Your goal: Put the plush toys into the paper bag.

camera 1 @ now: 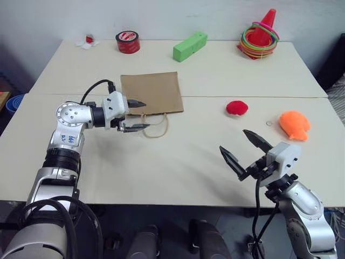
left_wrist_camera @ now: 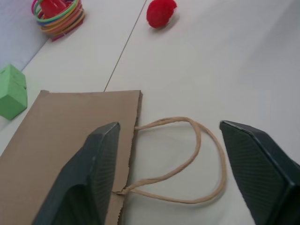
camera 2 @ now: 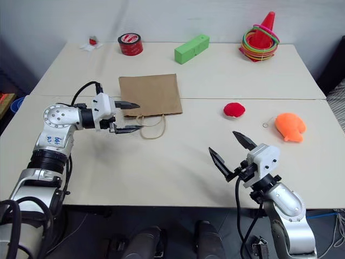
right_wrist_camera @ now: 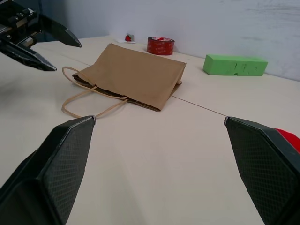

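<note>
the pale tabletop (camera 1: pixel 178 162) carries everything. largest on it is the brown paper bag (camera 1: pixel 152 93), lying flat and closed, its mouth edge and two looped cord handles (camera 1: pixel 155 125) turned toward the robot's side. the left gripper (camera 1: pixel 136 115) hovers right at that mouth edge, jaws spread wide with nothing between them, one finger above the bag's corner and the other just over the handles; whether either finger touches the paper cannot be told. the right gripper (camera 1: pixel 245 150) hangs over bare table nearer the robot, also wide open and empty, pointing up and toward the bag.

beyond the right gripper and off to its outer side lies the orange fish-like plush toy (camera 1: pixel 294 125), and the smaller round red plush toy (camera 1: pixel 236 108) sits beyond that gripper, between it and the bag, well apart from the left gripper. both toys are out on the table, neither in the bag.

so nothing of the task is done. the bag probably has to be opened or lifted by its edge first, which the left gripper looks placed for; then each toy must be picked up and dropped in.
</note>
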